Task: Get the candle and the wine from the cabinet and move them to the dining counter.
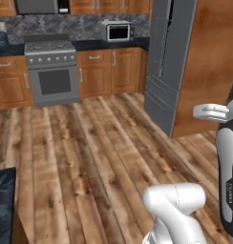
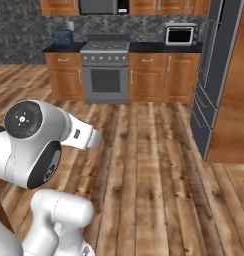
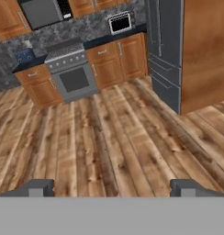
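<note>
Hand view first, since that's where we get the clearest look at our tool (image 3: 112, 187): its two finger tips sit far apart at the bottom with nothing but floorboards between them, so it's wide open and empty.

Going left to right across that view: wooden base cabinets (image 3: 33, 85) under a dark tabletop, then the grey stove (image 3: 72, 73), more wood cabinets, a microwave (image 3: 119, 23) up on the tabletop, and finally the tall grey fridge (image 3: 166, 50) with a big wood panel beside it. The wood floor (image 3: 109, 137) takes up everything in between.

As for the candle and the wine, we can't spot either one from here. Same for the wall cabinet they're meant to come out of, apart from some door bottoms along the top of the base views that we can't identify for sure. A dark marbled slab (image 1: 3, 205) pokes in at the lower left of the left base view; could be the dining counter, hard to say.

Our guess is we're at the very start, needing to drive up to the cabinet. Biggest risks from here: picking the wrong cabinet, since they all look alike, or clipping the fridge corner with the arm.
</note>
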You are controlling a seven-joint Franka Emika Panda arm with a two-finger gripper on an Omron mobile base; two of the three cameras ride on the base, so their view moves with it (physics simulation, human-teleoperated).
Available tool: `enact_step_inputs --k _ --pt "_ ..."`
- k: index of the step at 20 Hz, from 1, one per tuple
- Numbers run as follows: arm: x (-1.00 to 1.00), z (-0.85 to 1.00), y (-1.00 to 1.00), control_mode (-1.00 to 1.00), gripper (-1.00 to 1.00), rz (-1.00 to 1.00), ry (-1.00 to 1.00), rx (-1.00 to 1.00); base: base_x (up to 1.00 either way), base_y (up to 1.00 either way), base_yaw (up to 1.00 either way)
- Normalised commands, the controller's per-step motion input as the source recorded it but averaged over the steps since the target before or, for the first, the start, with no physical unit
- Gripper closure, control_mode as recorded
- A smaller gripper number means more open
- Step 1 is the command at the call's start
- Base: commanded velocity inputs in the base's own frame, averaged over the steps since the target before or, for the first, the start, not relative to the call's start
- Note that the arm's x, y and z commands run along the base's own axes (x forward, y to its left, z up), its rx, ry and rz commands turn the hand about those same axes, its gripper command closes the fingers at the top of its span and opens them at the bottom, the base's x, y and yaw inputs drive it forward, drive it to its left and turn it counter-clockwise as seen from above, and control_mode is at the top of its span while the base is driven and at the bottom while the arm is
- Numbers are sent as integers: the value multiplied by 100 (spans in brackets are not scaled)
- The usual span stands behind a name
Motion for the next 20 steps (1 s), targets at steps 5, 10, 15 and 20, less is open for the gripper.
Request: enact_step_inputs --k 5,10,15,20 --pt "0 0 0 100 -100 0 0 0 100 23 -6" --pt "0 0 0 100 -100 0 0 0 100 12 -7" --pt "0 0 0 100 -100 0 0 0 100 10 -7" --pt "0 0 0 100 -100 0 0 0 100 9 -9"
